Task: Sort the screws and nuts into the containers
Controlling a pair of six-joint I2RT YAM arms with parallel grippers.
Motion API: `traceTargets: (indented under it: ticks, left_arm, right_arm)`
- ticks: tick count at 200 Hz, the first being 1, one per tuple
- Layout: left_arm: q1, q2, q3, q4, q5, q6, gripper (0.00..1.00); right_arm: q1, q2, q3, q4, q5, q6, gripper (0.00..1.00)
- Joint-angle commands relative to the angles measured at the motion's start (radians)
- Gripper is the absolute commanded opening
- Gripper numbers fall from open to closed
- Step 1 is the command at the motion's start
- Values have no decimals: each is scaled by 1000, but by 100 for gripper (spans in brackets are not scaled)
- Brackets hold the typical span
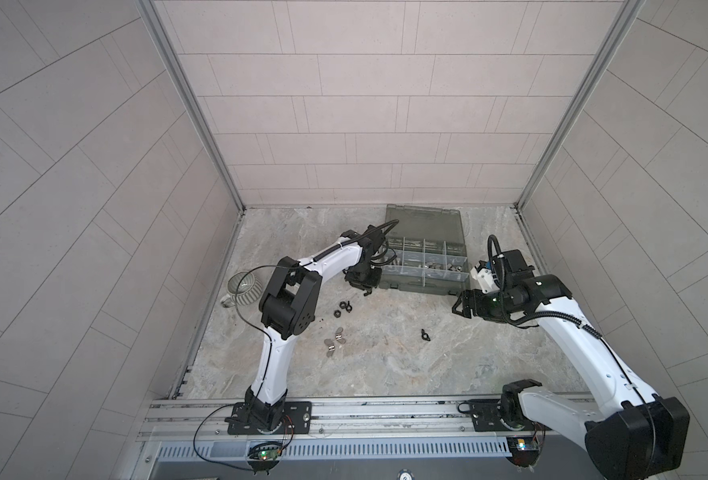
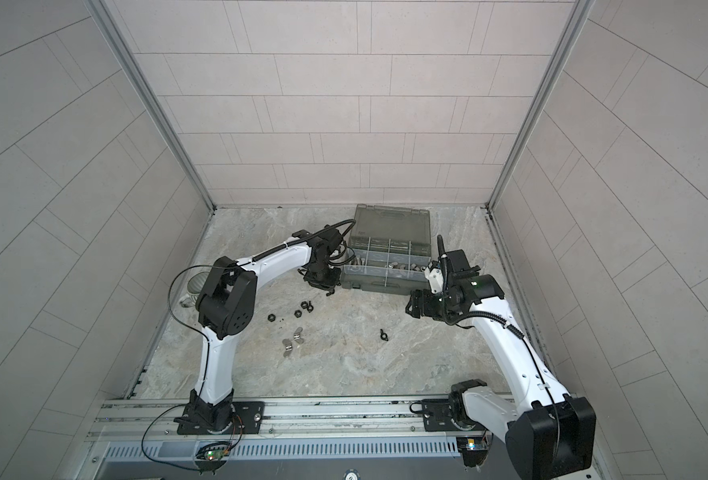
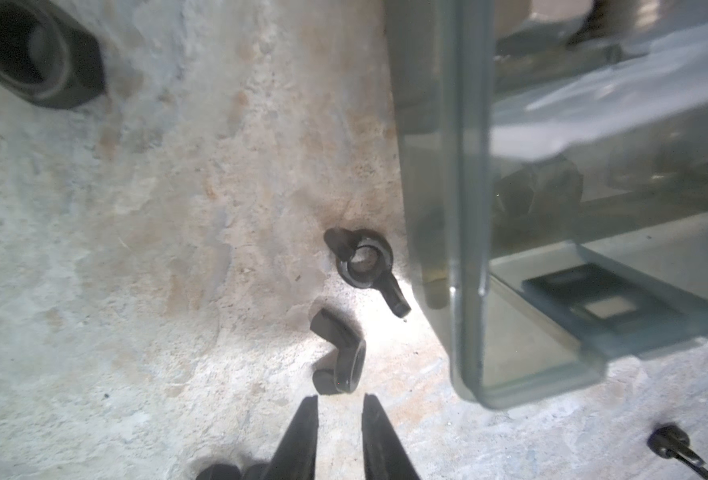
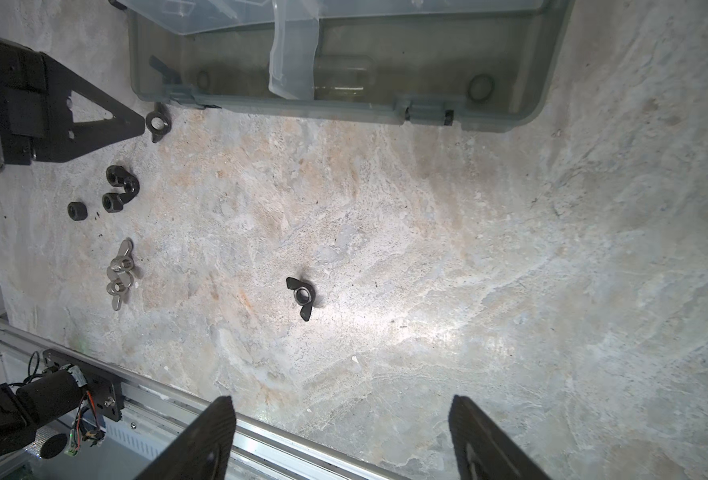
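The smoky grey box (image 1: 423, 286) (image 2: 385, 286) lies open, and silver pieces (image 1: 435, 264) sit in its middle containers. Screws are too small to tell from nuts there. My left gripper (image 1: 366, 293) (image 3: 339, 399) is low at the box's front left corner (image 3: 522, 390), its jaws a narrow gap apart with only table between them. A black wing nut (image 3: 337, 357) stands on edge just beyond its tips, and another (image 3: 364, 262) (image 4: 158, 124) lies flat against the box wall. My right gripper (image 1: 456, 309) (image 4: 341, 401) hovers wide open and empty in front of the box's right end.
Loose on the table are black nuts (image 1: 339, 309) (image 4: 121, 189), two silver wing nuts (image 1: 333, 340) (image 4: 119, 274) and a lone black wing nut (image 1: 425, 334) (image 4: 301, 293). A ribbed mug (image 1: 244, 289) stands at the left wall. A metal rail (image 1: 364, 409) runs along the front.
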Motion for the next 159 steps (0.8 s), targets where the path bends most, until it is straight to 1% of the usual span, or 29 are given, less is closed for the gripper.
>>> traceTargets:
  ticks: [1, 23, 39, 159]
  left_arm:
    - [4, -22, -15, -2, 3, 6, 28]
    - [4, -21, -26, 21, 16, -3, 38]
    - [3, -16, -18, 22, 16, -6, 40]
    - [6, 27, -28, 45, 30, -7, 39]
  right_arm:
    - [-2, -16, -1, 1, -1, 5, 82]
    - [-2, -17, 6, -9, 4, 4, 82]
    - [-2, -15, 14, -17, 10, 0, 82]
    - [-3, -4, 27, -27, 27, -3, 82]
